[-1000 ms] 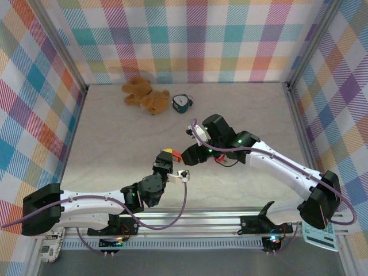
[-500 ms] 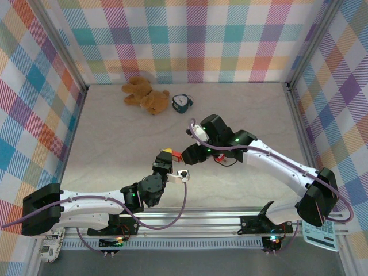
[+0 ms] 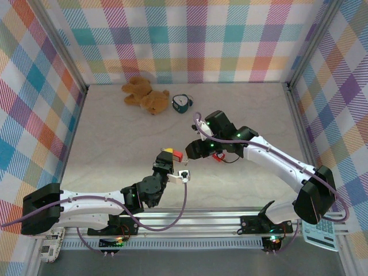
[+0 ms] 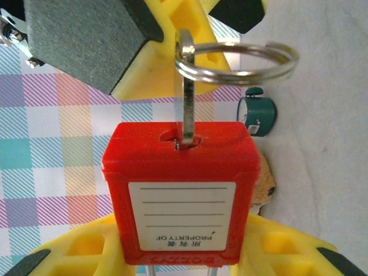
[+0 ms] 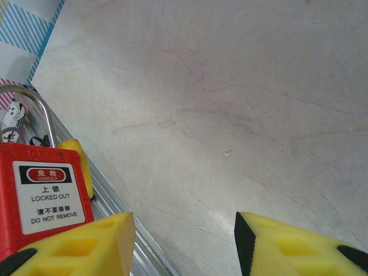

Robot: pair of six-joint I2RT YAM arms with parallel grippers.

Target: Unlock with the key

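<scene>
My left gripper (image 4: 178, 256) is shut on a red padlock (image 4: 179, 190), held off the table with its white label facing the left wrist camera. The silvery key (image 4: 185, 98) stands in the padlock's keyhole, and a steel ring (image 4: 237, 60) hangs through its head. My right gripper (image 5: 184, 230) is open with bare table between its yellow fingers (image 5: 75, 247). The padlock (image 5: 40, 198) and its shackle (image 5: 40, 109) lie just left of that gripper. From above, the padlock (image 3: 172, 154) sits between the left gripper (image 3: 167, 161) and the right gripper (image 3: 193, 150).
A brown teddy bear (image 3: 144, 95) and a teal alarm clock (image 3: 181, 102) lie at the back of the table. A small red object (image 3: 220, 156), perhaps another padlock, sits under the right arm. A calculator (image 3: 319, 233) lies beyond the front rail at the right.
The right gripper has turned and drawn slightly back and right from the padlock. The left arm and padlock have stayed put.
</scene>
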